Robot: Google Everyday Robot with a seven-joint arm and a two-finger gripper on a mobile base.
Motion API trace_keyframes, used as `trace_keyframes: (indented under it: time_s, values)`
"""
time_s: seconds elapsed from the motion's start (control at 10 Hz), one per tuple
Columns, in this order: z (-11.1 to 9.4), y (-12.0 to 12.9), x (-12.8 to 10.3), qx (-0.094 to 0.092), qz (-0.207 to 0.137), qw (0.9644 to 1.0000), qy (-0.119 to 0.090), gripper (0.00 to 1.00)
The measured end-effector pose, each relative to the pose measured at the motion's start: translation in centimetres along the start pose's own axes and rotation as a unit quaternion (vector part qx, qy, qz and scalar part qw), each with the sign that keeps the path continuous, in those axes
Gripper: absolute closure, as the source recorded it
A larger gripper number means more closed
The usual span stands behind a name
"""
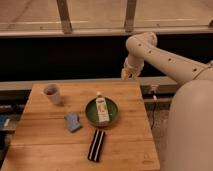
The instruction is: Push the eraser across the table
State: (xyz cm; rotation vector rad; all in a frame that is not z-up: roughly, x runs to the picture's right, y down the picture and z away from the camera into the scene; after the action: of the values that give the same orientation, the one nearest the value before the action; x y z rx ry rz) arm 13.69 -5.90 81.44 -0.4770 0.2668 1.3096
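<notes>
Hovering beyond the far edge of the table [40, 145], the gripper [126, 74] (opening: cannot tell, nothing seen held) is well apart from the eraser [96, 145] near the front edge. Risk: reaching in, the arm [165, 57] clips the green bowl [89, 111] and bottle [102, 111] lying between; an off-centre shove spins the eraser.

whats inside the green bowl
A white bottle lies in the bowl, cap toward the far rim. The bowl floor under it is covered, so anything beneath can't be seen. The tool hangs by a far corner of the table, away from the bowl.
</notes>
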Motion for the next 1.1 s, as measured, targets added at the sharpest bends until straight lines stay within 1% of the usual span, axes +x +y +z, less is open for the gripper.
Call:
trace_keyframes:
  time_s: [0.3,0.4,0.6,0.8,0.9,1.0,1.1]
  values:
    - [-0.1,0.0,0.0,0.000,0.000,1.0000,0.000,0.99]
    - [0.0,0.0,0.1,0.000,0.000,1.0000,0.001,1.00]
    - [0.6,-0.7,2.0,-0.006,0.008,0.9999,0.009,1.00]
    - [1.4,-1.9,5.7,-0.011,0.022,0.9994,0.024,1.00]
    - [1.8,-2.3,8.5,-0.010,0.034,0.9986,0.039,1.00]
    - [2.0,-2.2,9.1,-0.009,0.035,0.9984,0.043,1.00]
    - [2.5,-1.2,11.3,-0.009,0.042,0.9973,0.060,1.00]
